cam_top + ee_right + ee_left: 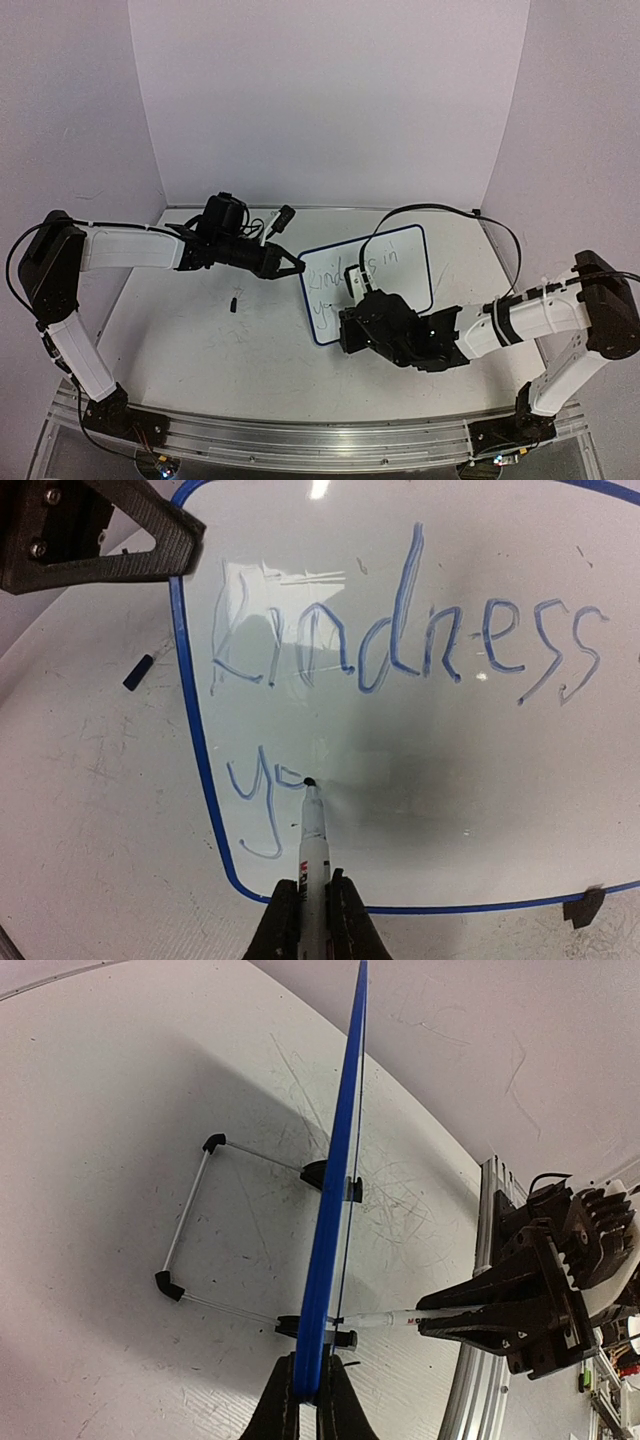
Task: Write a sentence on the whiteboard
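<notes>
The whiteboard [385, 262], white with a thin blue frame, stands tilted on its wire stand at mid-table. My left gripper [296, 268] is shut on its left edge; in the left wrist view the blue frame [335, 1200] runs edge-on between the fingers [282, 1405]. My right gripper [312, 900] is shut on a white marker [312, 845] whose tip touches the board. The sentence [400, 650] reads "Kindness" on the top line, with "in" visible from above [390, 254]. Below it stand "y" and part of an "o" [262, 800]. The right gripper [352, 318] partly hides the writing from above.
A small dark marker cap [233, 302] lies on the table left of the board, also in the right wrist view [137, 672]. The wire stand [195, 1215] sticks out behind the board. An aluminium rail [300, 435] runs along the near edge. White walls enclose the table.
</notes>
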You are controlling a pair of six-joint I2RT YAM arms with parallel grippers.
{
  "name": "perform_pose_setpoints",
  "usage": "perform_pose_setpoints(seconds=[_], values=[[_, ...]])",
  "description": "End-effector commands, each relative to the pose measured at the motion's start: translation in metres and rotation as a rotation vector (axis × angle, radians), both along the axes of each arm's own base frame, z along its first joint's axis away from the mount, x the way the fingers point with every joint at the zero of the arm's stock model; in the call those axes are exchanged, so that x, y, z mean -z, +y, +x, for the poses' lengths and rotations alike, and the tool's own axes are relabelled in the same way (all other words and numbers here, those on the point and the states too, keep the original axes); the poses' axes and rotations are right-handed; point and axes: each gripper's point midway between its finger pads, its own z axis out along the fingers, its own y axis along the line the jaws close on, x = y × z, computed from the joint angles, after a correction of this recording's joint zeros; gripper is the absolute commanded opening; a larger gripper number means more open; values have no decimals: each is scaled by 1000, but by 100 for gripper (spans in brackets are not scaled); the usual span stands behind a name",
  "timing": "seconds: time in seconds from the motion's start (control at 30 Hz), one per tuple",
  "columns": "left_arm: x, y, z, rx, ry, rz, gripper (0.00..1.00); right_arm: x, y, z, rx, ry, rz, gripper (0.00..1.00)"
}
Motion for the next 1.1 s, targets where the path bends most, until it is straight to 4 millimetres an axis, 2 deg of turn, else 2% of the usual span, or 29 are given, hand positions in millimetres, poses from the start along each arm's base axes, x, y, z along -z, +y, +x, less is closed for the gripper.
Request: perform_pose_setpoints(seconds=[0.0,0.5,0.63,1.07], values=[[13,7,-1,-16,-38,69,0,-23,-10,18,74,-63,23,0],[12,6,-1,-15,-40,68,0,-34,13,18,-5,-85,59,0],[12,7,-1,-15,-42,69,0,-23,16,15,-24,-58,50,0],[12,6,-1,-15,-42,68,0,10,6,-4,-34,27,28,0]])
